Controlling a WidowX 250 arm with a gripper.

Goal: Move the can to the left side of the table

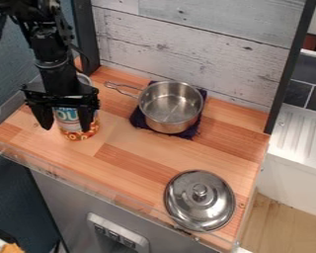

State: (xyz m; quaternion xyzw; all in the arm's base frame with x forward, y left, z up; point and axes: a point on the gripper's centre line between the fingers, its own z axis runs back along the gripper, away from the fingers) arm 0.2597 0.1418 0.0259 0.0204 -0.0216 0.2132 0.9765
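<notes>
- Your gripper (67, 128) hangs down at the far left of the work surface, its two fingers apart, the can's label showing in the gap between them
- Your can (78, 134) stands upright on the left part of the wooden table (134, 148), behind the gripper as you look; one finger crosses in front of its right part, the other hangs by its left side. You cannot tell whether either finger touches it
- Black arm (54, 66) above, coming in from your upper left, hiding much of the can's upper part; a bit of its rim shows past the arm
- Right of the can, apart from it: a steel saucepan (169, 108), open side up, handle (121, 88) pointing back toward the can and arm
- Under the saucepan, a dark cloth (138, 120), its edges poking out around the base
- Nearer you, close to the front right corner: a round steel lid (183, 205), knob (200, 191) up, well apart from the can
- Behind the table, a whitewashed plank wall (187, 42); off past the right edge, a white ridged drainboard (299, 136)
</notes>
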